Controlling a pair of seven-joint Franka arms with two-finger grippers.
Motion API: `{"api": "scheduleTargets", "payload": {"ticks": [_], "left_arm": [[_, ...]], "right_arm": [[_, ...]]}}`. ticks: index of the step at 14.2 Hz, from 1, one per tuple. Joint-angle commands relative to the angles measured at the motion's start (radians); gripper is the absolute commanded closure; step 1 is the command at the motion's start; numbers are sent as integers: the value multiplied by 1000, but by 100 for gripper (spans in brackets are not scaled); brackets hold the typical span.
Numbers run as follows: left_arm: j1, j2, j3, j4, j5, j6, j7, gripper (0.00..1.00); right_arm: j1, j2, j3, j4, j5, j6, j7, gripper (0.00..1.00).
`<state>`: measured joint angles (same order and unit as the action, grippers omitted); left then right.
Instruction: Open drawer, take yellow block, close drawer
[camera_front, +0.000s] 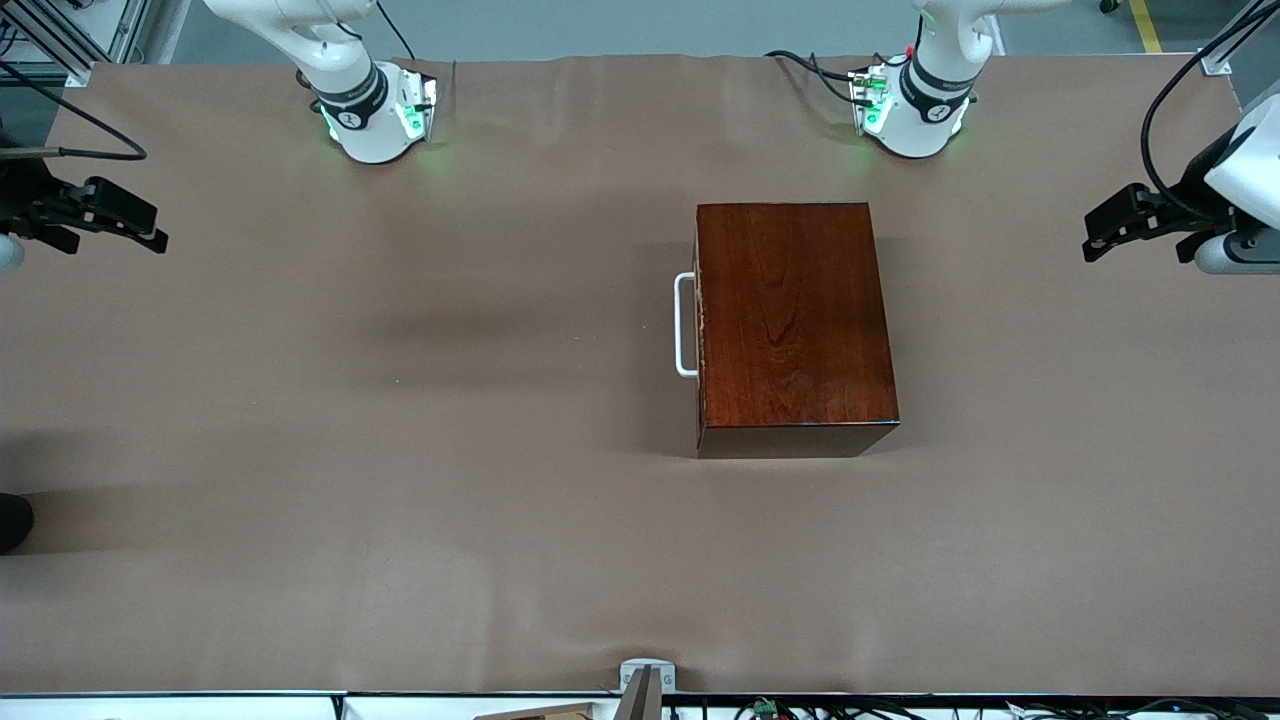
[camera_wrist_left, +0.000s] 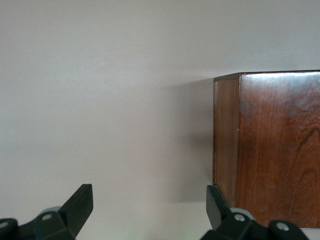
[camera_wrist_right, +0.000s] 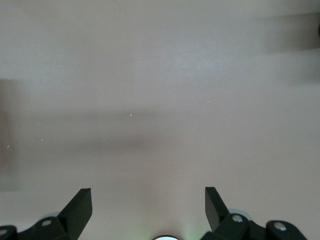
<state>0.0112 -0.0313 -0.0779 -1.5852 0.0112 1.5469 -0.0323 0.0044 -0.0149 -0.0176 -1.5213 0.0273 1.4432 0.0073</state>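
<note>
We see a dark brown wooden box (camera_front: 795, 325) sitting on the brown table (camera_front: 350, 450), a bit toward the left arm's end. The drawer (camera_front: 699, 325) is shut tight inside the box, and its white loop handle (camera_front: 684, 325) sticks out toward the right arm's end. We cannot see the yellow block.

The left gripper (camera_front: 1100, 232) hangs up in the air at the left arm's edge of the table, its fingers (camera_wrist_left: 80, 202) spread wide and holding nothing. The right gripper (camera_front: 150, 228) waits at the right arm's edge, fingers (camera_wrist_right: 80, 205) spread wide too.
</note>
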Motion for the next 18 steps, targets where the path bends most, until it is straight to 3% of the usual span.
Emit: {"api": "scheduleTargets", "payload": {"ticks": [1,10,13,18], "left_arm": [[-2,-7,4,-6,-8,10,-6,0],[-25,27,-39,-6,-42,36,-44,0],[-28,50,-127,36,-43,44,-79,0],[-103,197,-351,171,-40,29,-475,0]], "right_arm": [[-20,9,10,21,13,-14,-16,0],[-21,10,10,19,13,-14,-23,0],[-21,10,10,19,13,-14,-23,0],[-21,10,10,19,13,-14,-23,0]]}}
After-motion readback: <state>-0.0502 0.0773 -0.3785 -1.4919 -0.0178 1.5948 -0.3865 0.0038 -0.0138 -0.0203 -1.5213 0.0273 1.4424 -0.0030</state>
